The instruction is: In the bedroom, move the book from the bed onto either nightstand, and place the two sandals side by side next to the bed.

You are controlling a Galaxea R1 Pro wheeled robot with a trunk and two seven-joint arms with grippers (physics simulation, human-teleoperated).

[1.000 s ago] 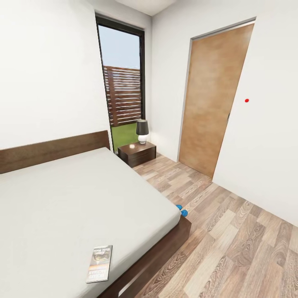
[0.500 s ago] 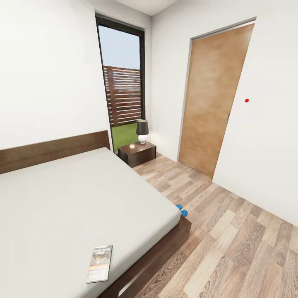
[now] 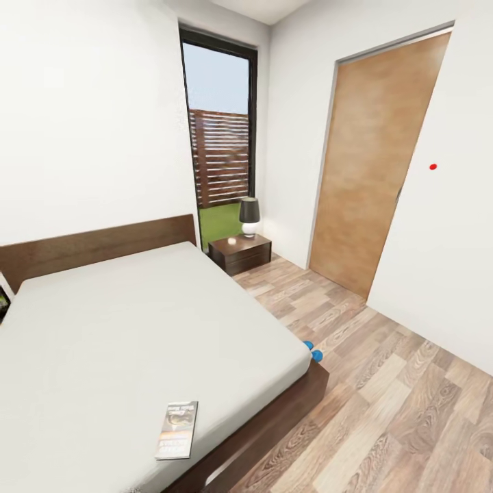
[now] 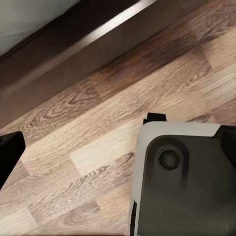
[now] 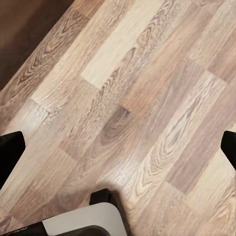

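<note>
Right claw seen spread wide over floor, nothing held. Left claw open too, nothing held. Book seen on bed.

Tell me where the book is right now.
In the head view the book lies flat on the mattress of the bed, near its foot edge, far from the nightstand by the window.

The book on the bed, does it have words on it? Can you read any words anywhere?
The book: white lettering on its dark cover and orange band, too small and blurred to read.
Nothing else carries words: the red dot on the wall is only a mark.
</note>
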